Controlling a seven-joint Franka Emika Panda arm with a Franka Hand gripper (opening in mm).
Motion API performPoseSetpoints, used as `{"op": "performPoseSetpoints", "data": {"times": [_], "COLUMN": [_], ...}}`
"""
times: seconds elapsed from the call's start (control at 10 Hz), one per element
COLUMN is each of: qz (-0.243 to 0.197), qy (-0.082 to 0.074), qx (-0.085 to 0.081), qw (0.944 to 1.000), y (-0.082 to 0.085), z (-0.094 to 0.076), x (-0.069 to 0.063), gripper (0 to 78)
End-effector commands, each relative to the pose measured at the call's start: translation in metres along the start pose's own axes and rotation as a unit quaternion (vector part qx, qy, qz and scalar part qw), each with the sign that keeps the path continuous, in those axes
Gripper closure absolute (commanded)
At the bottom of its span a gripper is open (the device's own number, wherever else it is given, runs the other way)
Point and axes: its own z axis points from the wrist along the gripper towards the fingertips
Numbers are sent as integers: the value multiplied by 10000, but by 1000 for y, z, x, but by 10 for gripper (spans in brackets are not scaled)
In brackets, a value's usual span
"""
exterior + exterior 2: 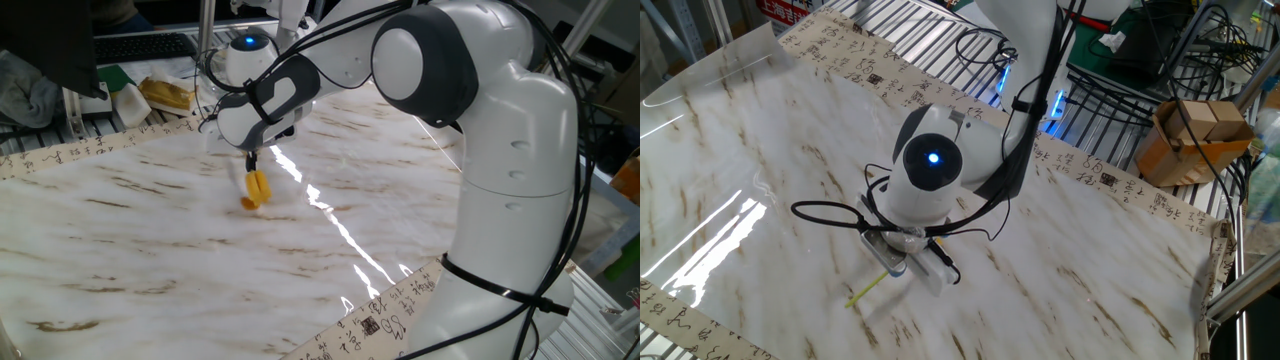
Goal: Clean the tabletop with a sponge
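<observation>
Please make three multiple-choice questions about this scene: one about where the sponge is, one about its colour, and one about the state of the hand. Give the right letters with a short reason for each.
1. Where is the sponge?
A. On the marble-pattern tabletop, under the hand
B. On the metal grating beyond the table
C. In the cardboard box

2. What colour is the sponge head?
A. Blue
B. Yellow-orange
C. Black

3. What is the hand doing?
A. Open, high above the table
B. Shut on the sponge, low over the table
C. Holding a cup

Answers:
1. A: the sponge lies against the tabletop directly below the hand.
2. B: its head is yellow-orange, on a thin pale stick.
3. B: the fingers close on the sponge's top end, and the head meets the surface.
</observation>
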Motion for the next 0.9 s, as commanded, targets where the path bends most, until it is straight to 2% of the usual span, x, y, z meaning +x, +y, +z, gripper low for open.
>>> {"op": "performPoseSetpoints", "data": {"times": [0.1,0.5,0.6,0.9], "qz": [89,46,46,46], "qy": [-23,3,3,3], "qx": [49,82,82,82], "qw": [9999,10000,10000,10000], "y": [0,0,0,0], "z": [-1,-1,-1,-1], "x": [-1,-1,-1,-1], "gripper": [764,764,1,1]}}
